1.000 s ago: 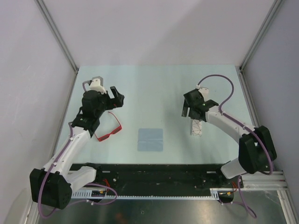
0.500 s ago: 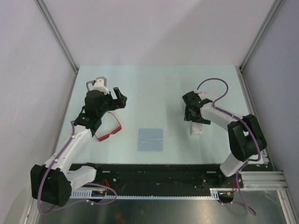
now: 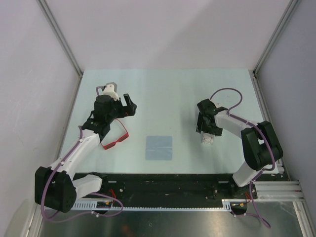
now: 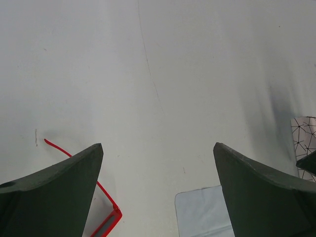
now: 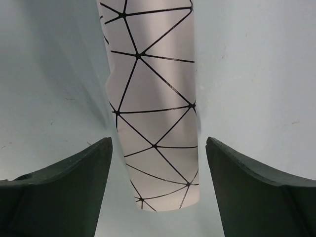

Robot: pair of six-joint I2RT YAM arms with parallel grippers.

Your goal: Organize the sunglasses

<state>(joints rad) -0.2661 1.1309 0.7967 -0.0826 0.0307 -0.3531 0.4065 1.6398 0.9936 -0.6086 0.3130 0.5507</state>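
The sunglasses (image 3: 114,143), red-framed with dark lenses, lie on the table at the left, temple arms unfolded. My left gripper (image 3: 129,105) hovers just beyond them, open and empty. Its wrist view shows one red arm and a corner of the sunglasses (image 4: 109,223) beside the left finger, below the left gripper (image 4: 157,148). My right gripper (image 3: 204,126) is down over the near end of the white patterned case (image 3: 208,137). In its wrist view the right gripper (image 5: 158,140) stands open astride the case (image 5: 153,74), with a gap on each side.
A light-blue square cloth (image 3: 159,147) lies flat at the table's middle front, and the cloth's corner (image 4: 202,212) shows in the left wrist view. The case's edge (image 4: 303,133) appears far right there. Grey walls enclose the table on three sides.
The right gripper has dropped and drawn in over the case's end, its jaws narrowing a little. The left gripper has shifted slightly right. The sunglasses, cloth and case have not moved.
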